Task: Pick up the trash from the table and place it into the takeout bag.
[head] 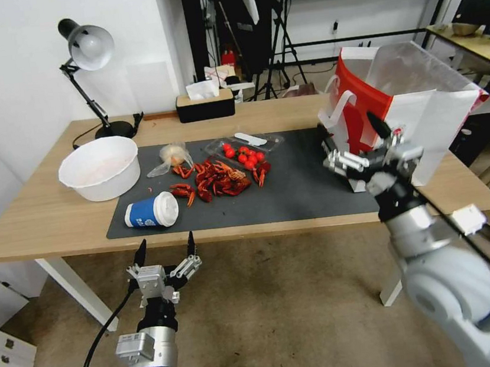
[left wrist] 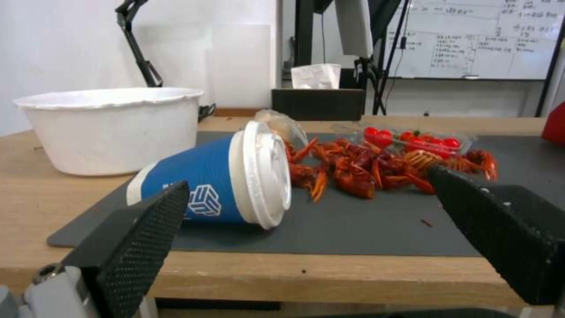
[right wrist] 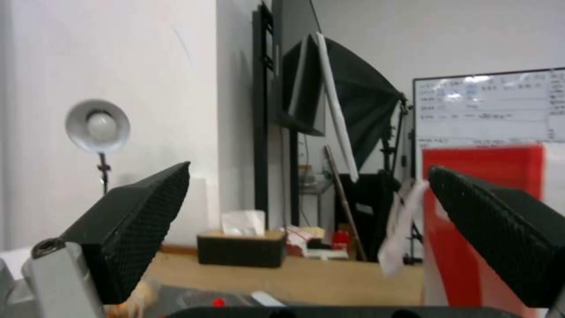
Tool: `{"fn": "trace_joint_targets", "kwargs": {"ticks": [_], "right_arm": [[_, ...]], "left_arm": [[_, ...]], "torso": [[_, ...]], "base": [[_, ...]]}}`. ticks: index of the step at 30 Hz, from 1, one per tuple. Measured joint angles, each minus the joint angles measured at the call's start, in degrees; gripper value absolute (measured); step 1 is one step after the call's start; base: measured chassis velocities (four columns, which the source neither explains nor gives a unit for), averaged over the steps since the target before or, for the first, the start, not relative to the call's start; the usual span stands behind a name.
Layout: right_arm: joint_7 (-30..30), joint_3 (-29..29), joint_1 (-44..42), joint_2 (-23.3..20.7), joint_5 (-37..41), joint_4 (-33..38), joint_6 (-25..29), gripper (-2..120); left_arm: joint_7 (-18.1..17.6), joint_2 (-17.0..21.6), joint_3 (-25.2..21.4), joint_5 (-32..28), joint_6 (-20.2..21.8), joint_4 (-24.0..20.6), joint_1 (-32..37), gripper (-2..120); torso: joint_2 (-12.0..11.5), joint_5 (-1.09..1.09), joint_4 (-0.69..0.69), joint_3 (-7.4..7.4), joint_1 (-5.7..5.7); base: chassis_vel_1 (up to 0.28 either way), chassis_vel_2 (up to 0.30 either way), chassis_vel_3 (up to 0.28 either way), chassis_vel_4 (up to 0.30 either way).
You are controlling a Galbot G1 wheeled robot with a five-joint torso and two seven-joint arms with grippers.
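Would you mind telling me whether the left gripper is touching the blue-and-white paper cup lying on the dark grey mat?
Apart. The head view shows the left gripper, open, before the table edge, with bare mat between it and the blue-and-white paper cup.

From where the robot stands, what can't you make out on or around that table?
- Inside of the takeout bag: head view, its own walls hide the contents.
- Whiteboard writing: left wrist view, too small to read.
- Clear bag contents: head view, pale lump, unclear through crumpled plastic.
- Blue paper cup base: left wrist view, it faces away from the camera.
- Right end effector: head view, nothing between its open fingers.
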Motion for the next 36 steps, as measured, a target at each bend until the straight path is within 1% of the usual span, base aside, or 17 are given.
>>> {"fn": "trace_joint_targets", "kwargs": {"ticks": [4,7,8,11,12,15,16,18,19,22,32,36], "right_arm": [[1.97,-0.05,-2.62,1.2,-2.46,-0.75,1.03,100],[3.31,0.04,-5.32,2.32,-4.79,-3.4,3.27,100],[3.31,0.04,-5.32,2.32,-4.79,-3.4,3.27,100],[3.78,0.17,-8.5,3.31,-5.58,-5.59,6.02,100],[3.78,0.17,-8.5,3.31,-5.58,-5.59,6.02,100],[4.27,0.12,-12.03,4.73,-6.77,-8.45,9.53,100],[4.27,0.12,-12.03,4.73,-6.77,-8.45,9.53,100],[4.77,-0.54,-14.41,5.78,-7.13,-10.55,12.51,100],[4.77,-0.54,-14.41,5.78,-7.13,-10.55,12.51,100],[5.22,-1.3,-15.78,6.58,-7.37,-12.41,14.84,100],[5.28,-1.78,-15.57,7.22,-7.57,-12.45,15.03,100],[5.29,-1.78,-15.35,7.28,-7.62,-12.22,14.72,100]], "left_arm": [[-0.03,0.11,-0.17,-0.1,0.0,0.22,-0.09,100],[-0.11,0.07,-0.54,-0.31,0.0,0.23,0.0,100],[-0.11,0.07,-0.54,-0.31,0.0,0.23,0.0,100],[-0.17,0.03,-0.77,-0.37,0.0,0.21,0.09,100],[-0.17,0.03,-0.77,-0.37,0.0,0.21,0.09,100],[-0.25,-0.11,-0.94,-0.38,-0.06,0.21,0.18,100],[-0.25,-0.11,-0.94,-0.38,-0.06,0.21,0.18,100],[-0.27,-0.25,-0.97,-0.36,-0.16,0.21,0.28,100],[-0.27,-0.25,-0.97,-0.36,-0.16,0.21,0.28,100],[-0.3,-0.33,-1.11,-0.23,-0.18,0.02,0.46,100],[-0.35,-0.33,-1.22,0.29,-0.35,-0.17,0.66,100],[-0.37,0.25,-1.47,0.44,-0.48,-0.17,0.47,100]], "torso": [[0.0,-0.01,0.01,0.0,0.0],[0.0,0.01,0.01,0.0,0.0],[0.0,0.01,0.01,0.0,0.0],[-0.01,0.0,0.01,0.0,0.0],[-0.01,0.0,0.01,0.0,0.0],[-0.01,0.0,0.01,0.0,0.0],[-0.01,0.0,0.01,0.0,0.0],[-0.01,0.0,0.0,0.0,-0.01],[-0.01,0.0,0.0,0.0,-0.01],[-0.01,0.0,0.0,0.0,0.0],[-0.01,0.0,0.01,0.0,0.0],[-0.01,0.0,0.01,0.0,-0.01]], "base": [[0.0,0.0,0.0,0.0],[0.0,0.0,0.0,0.0],[0.0,0.0,0.0,0.0],[0.0,0.0,0.0,0.0],[0.0,0.0,0.0,0.0],[0.0,0.0,0.0,0.0],[0.0,0.0,0.0,0.0],[0.0,0.0,0.0,0.0],[0.0,0.0,0.0,0.0],[0.0,0.0,0.0,0.0],[0.0,0.0,0.0,0.0],[0.0,0.0,0.0,0.0]]}}
